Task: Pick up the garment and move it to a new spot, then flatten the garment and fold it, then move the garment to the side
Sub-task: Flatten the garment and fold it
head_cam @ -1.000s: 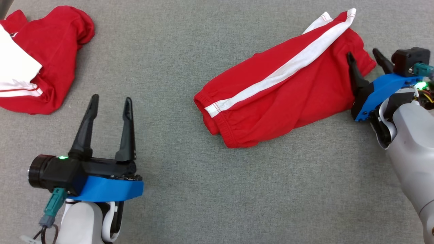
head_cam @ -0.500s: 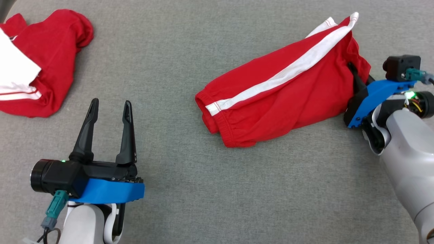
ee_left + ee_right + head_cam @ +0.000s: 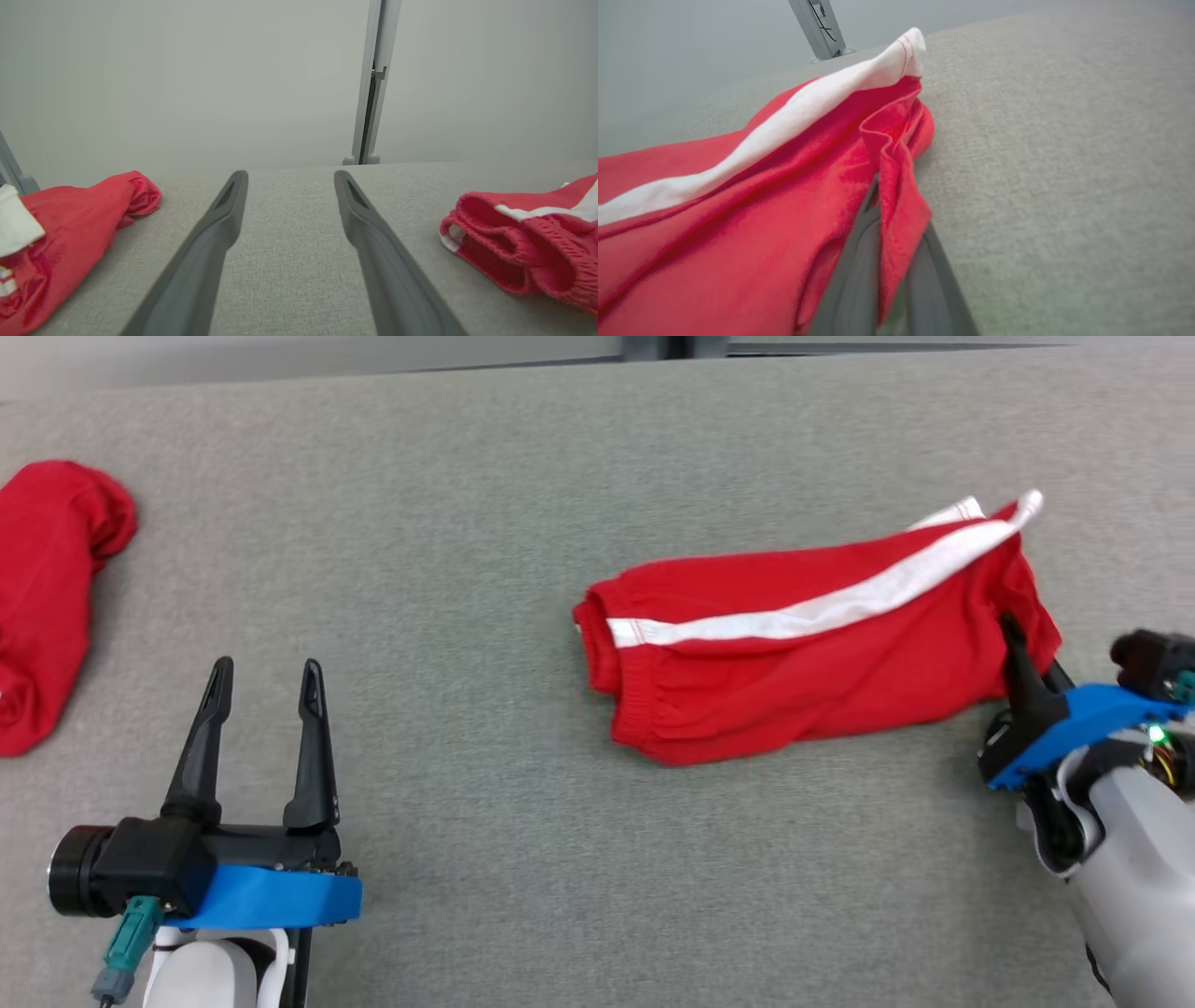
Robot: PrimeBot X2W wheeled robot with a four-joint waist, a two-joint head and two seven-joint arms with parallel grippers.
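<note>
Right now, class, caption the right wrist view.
Right gripper pinching a fold of the red garment on grey table.

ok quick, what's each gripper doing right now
left gripper: open, holding nothing
right gripper: shut on the edge of the red shorts

Your right hand [image 3: 896, 219] is pinching a raised fold at the edge of the red garment [image 3: 738, 224], with its 2 dark fingers [image 3: 852, 280] pressing together on the cloth from either side. The garment is spreading away to the left, and its white stripe [image 3: 784, 121] is running diagonally up to a lifted corner. The grey worktop [image 3: 1064, 163] is lying bare on the right. A grey post [image 3: 817, 23] is standing at the worktop's far edge, against a pale wall [image 3: 691, 37].
</note>
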